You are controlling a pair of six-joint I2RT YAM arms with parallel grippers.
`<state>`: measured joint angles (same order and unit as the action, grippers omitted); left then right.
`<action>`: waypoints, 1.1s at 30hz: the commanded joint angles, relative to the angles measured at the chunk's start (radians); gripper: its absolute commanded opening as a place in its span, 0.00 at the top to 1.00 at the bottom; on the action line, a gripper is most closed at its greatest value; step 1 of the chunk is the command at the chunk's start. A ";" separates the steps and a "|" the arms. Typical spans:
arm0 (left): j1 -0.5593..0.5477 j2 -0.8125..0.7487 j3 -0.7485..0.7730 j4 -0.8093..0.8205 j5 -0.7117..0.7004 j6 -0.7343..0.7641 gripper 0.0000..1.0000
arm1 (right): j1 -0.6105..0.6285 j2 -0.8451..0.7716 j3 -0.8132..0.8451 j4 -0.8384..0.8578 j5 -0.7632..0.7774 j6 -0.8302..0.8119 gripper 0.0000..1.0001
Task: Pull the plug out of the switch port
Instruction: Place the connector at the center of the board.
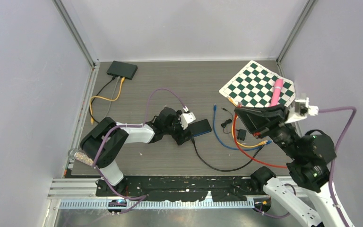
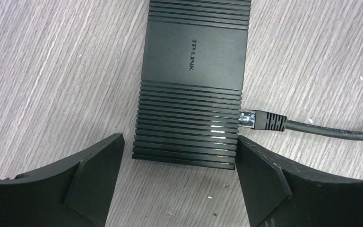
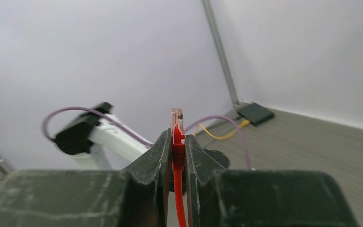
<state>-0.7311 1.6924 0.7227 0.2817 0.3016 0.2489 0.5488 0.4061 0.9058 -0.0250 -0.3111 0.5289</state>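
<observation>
Left gripper (image 2: 178,143) is gaping wide astride the TP-Link switch (image 2: 194,71), black plug (image 2: 263,120) sitting just beside one finger; right gripper (image 3: 177,140) is pinching a red plug (image 3: 176,120).
</observation>
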 commanded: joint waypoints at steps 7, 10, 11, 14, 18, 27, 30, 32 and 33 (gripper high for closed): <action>-0.005 -0.029 -0.042 -0.055 -0.035 0.011 0.10 | -0.011 0.376 0.050 -0.259 0.161 -0.245 0.95; -0.006 -0.028 -0.044 -0.054 -0.038 0.009 0.10 | -0.061 0.499 0.079 -0.249 0.125 -0.226 0.95; -0.007 -0.027 -0.044 -0.053 -0.039 0.009 0.11 | -0.076 0.523 0.093 -0.247 0.113 -0.214 0.95; -0.007 -0.022 -0.041 -0.055 -0.041 0.011 0.11 | -0.178 0.645 0.105 -0.216 0.031 -0.133 0.95; -0.007 -0.010 -0.035 -0.055 -0.042 0.013 0.11 | -0.284 0.769 0.074 -0.086 -0.115 -0.074 0.95; -0.007 0.000 -0.027 -0.053 -0.039 0.012 0.11 | -0.355 1.004 0.063 0.094 -0.250 -0.055 0.95; -0.007 0.003 -0.024 -0.055 -0.035 0.012 0.11 | -0.373 1.083 0.087 0.137 -0.296 -0.037 0.95; -0.007 0.002 -0.025 -0.059 -0.032 0.012 0.11 | -0.377 1.111 0.122 0.145 -0.322 -0.036 0.95; -0.007 0.003 -0.026 -0.060 -0.034 0.012 0.11 | -0.378 1.117 0.151 0.142 -0.328 -0.030 0.95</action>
<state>-0.7334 1.6752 0.7052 0.2813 0.2874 0.2428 0.1829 1.4952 0.9634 0.0257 -0.5575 0.4751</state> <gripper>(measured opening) 0.892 0.177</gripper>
